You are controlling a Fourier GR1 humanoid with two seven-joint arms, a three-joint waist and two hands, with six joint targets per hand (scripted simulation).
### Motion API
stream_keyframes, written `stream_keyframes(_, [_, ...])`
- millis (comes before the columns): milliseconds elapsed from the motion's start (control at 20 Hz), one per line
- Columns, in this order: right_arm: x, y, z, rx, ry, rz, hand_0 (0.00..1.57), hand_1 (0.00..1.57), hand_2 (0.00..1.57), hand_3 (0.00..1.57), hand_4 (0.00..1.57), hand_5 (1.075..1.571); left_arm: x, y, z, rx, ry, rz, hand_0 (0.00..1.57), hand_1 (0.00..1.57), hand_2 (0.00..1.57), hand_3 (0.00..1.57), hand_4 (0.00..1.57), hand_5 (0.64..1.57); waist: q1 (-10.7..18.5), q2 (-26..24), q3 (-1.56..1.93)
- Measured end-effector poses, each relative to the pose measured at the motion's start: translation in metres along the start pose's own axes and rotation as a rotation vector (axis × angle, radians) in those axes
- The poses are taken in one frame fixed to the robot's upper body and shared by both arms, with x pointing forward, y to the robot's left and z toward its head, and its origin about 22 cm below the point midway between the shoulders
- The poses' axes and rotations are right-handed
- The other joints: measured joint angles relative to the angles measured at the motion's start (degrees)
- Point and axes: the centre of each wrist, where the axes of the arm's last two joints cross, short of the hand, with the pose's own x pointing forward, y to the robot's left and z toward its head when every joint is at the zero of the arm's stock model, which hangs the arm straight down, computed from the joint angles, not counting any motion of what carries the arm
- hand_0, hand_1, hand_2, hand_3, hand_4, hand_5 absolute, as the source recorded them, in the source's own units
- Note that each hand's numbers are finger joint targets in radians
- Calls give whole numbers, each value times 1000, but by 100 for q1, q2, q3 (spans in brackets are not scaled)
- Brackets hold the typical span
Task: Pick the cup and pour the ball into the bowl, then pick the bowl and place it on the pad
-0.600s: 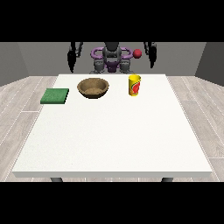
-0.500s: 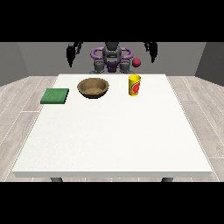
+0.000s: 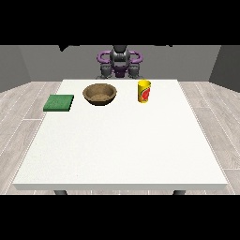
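Hand at the view's left [image 3: 64,47]: only a dark sliver shows at the top edge of the scene, high above the table's far left corner. Whether its fingers are spread or curled cannot be told. Hand at the view's right [image 3: 165,45]: likewise a thin dark sliver at the top edge, and its finger state cannot be told either. Neither hand is near any object.

White table [image 3: 122,150]: fills most of the view and carries three objects, all close to its far edge.

Robot torso [image 3: 120,63]: dark, with purple shoulder rings, centred behind the far edge.

Brown bowl [image 3: 99,93]: upright, near the far edge, slightly left of centre, with its opening facing up.

Green pad [image 3: 59,102]: flat at the table's left edge near the far left corner, apart from the bowl.

Yellow cup [image 3: 144,91]: upright, with a red mark on its side, near the far edge and right of centre, apart from the bowl. Its contents cannot be seen
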Motion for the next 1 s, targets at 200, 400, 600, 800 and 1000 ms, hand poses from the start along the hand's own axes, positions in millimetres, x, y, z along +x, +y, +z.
stream_keyframes(200, [4, -14, 6, 5, -60, -23, 0, 0, 0, 0, 0, 1570, 4, 15, 1, 24, -67, 19, 0, 0, 0, 0, 0, 1544, -34, 396, -9])
stream_keyframes(400, [7, -15, -2, 8, -126, -27, 0, 0, 0, 0, 0, 1570, 5, 21, -7, 26, -138, 18, 0, 0, 0, 0, 0, 1536, -27, 826, -10])
stream_keyframes(600, [3, -11, -10, 18, -173, -33, 0, 0, 0, 0, 0, 1570, -5, 14, -17, 33, -198, 13, 0, 0, 0, 0, 0, 1527, -72, 1228, -12])
stream_keyframes(800, [2, -8, -12, 44, -206, -37, 0, 0, 0, 0, 0, 1571, -32, 18, -21, 57, -239, 6, 0, 0, 0, 0, 0, 1527, -226, 1525, -13])
stream_keyframes(1000, [-1, -7, -19, 42, -243, -35, 0, 0, 0, 0, 0, 1571, -63, -3, -22, 61, -271, 3, 0, 0, 0, 0, 0, 1520, -252, 1768, -14])
